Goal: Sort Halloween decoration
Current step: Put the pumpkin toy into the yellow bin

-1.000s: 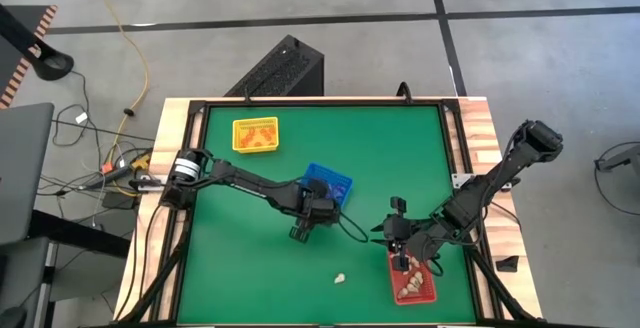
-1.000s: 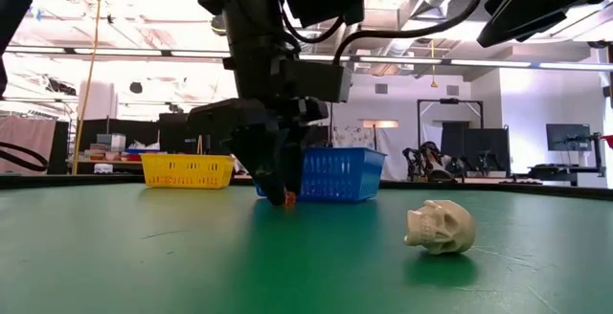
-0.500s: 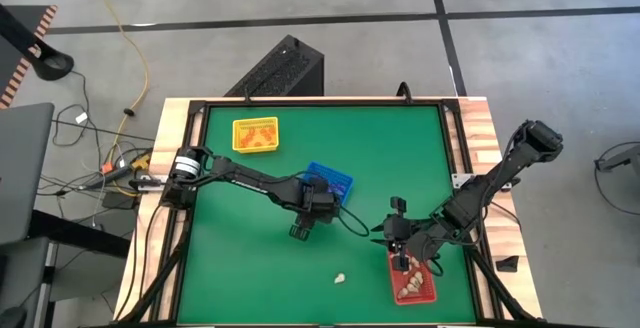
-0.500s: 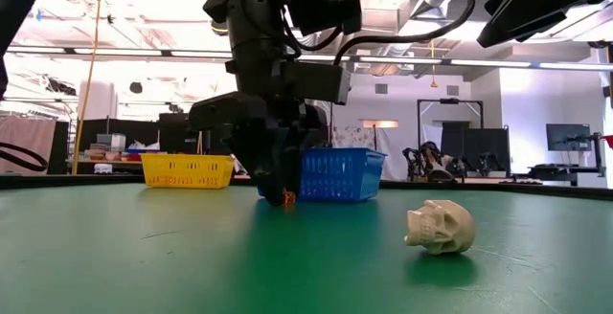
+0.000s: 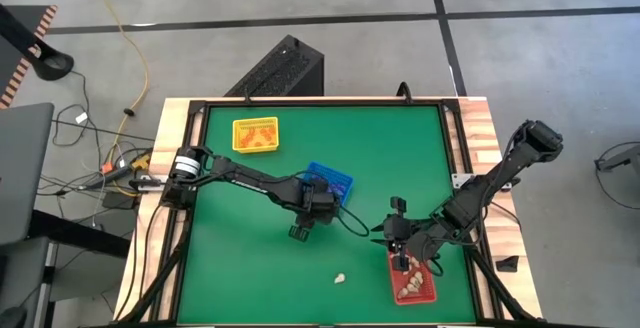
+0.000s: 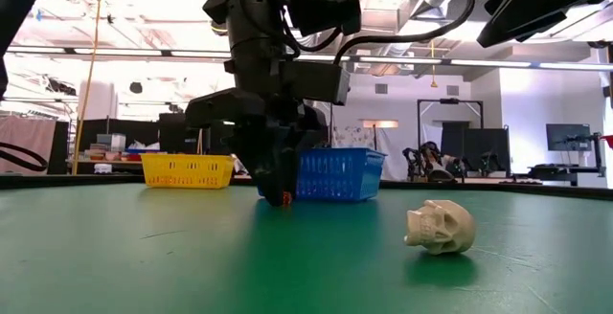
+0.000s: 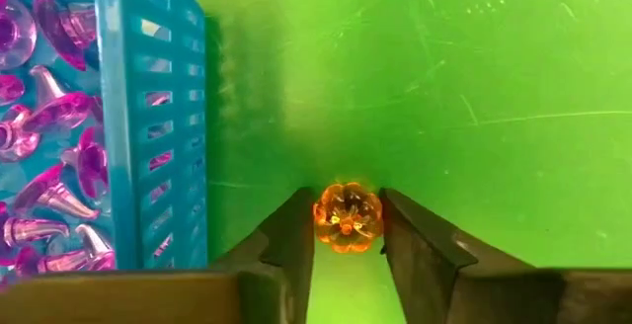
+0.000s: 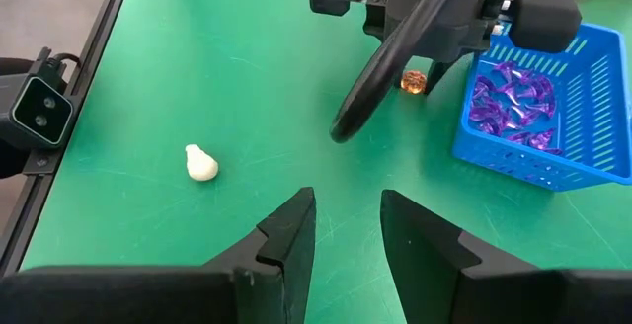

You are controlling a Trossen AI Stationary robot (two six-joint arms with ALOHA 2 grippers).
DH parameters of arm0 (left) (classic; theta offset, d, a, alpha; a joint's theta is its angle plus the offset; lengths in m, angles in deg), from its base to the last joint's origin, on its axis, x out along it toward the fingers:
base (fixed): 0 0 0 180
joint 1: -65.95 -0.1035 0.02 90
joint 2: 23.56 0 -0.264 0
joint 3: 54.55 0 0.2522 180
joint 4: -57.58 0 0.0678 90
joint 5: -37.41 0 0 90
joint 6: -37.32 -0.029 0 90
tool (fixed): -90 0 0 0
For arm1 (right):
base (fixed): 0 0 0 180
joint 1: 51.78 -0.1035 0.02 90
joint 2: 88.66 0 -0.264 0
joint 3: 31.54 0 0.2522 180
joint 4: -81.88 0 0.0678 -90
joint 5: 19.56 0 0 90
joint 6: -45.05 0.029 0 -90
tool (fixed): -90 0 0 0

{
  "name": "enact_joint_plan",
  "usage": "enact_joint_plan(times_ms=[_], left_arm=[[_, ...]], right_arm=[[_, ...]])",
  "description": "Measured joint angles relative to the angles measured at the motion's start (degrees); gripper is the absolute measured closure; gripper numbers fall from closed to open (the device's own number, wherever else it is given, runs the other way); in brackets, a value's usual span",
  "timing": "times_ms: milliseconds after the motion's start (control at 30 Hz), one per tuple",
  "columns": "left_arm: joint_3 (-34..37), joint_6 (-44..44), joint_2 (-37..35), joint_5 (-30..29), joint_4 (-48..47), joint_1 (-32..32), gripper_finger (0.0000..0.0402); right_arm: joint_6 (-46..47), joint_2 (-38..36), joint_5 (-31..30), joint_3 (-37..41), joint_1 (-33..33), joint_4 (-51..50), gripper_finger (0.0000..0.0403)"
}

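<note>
My left gripper (image 5: 298, 232) stands at the near side of the blue tray (image 5: 330, 182) and is shut on a small orange pumpkin trinket (image 7: 348, 216), which also shows low down as the pumpkin (image 6: 284, 198). The blue tray (image 7: 148, 117) holds several purple trinkets (image 7: 49, 117). A cream-white skull (image 6: 440, 227) rests on its side on the green mat, also the skull (image 5: 341, 279). My right gripper (image 5: 402, 258) hovers open over the far end of the red tray (image 5: 425, 293), which holds cream-white trinkets. My left gripper pinches the orange pumpkin (image 7: 348, 216) between its two fingertips (image 7: 296, 230), one on each side of its ribbed body. The fingers come from above, pointing down. The pumpkin sits at or just over the mat; I cannot tell whether it is lifted clear.
A yellow tray (image 5: 255, 134) with orange trinkets stands near the far left corner of the mat. The blue tray's wall (image 7: 148, 117) stands close beside my left fingers. Open green mat (image 5: 250, 268) lies on the near left. A black frame edges the table.
My left wrist has tipped up slightly, while its fingertips and the orange pumpkin have stayed at the same spot beside the blue tray. My right arm has kept still.
</note>
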Motion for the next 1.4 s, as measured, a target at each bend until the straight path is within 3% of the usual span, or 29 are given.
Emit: enact_joint_plan(times_ms=[100,167,433,533,633,800,933,1067,1233,1400], left_arm=[[0.0,0.87,-0.05,1.07,0.77,0.0,0.0323],[-0.13,1.11,-0.61,5.09,1.56,-0.2,0.033],[-0.22,1.73,-9.46,9.22,-0.52,-0.13,0.0319],[0.28,1.79,-15.8,7.61,-2.0,-0.53,0.0319],[2.26,1.88,-23.14,1.3,-4.27,-2.23,0.0318],[12.22,4.61,-34.83,-7.91,-3.28,-11.32,0.0318],[24.16,10.02,-42.37,-8.63,0.88,-22.42,0.0318],[33.41,13.79,-46.45,-8.73,7.06,-32.61,0.0317],[36.98,16.75,-46.95,-8.9,13.15,-41.25,0.0317],[37.33,18.86,-44.8,-7.8,13.63,-45.18,0.0315]], right_arm=[[0.0,0.0,0.01,0.0,0.0,0.0,0.0255],[0.04,0.0,0.0,0.0,0.0,0.0,0.0255],[0.96,0.0,0.01,0.0,0.02,-0.5,0.0255],[0.98,0.0,0.01,0.01,0.0,-0.72,0.0255],[0.94,0.0,-0.01,0.0,0.0,-0.73,0.0255],[0.95,0.04,-0.85,0.0,0.82,0.12,0.0255],[-1.05,2.97,-1.54,0.0,2.92,7.32,0.0255],[-7.3,9.82,2.39,-0.14,7.27,18.76,0.0255],[-5.66,17.75,6.05,-3.7,13.63,21.74,0.0255],[-2.97,26.66,9.85,-8.57,17.55,21.41,0.0267]])
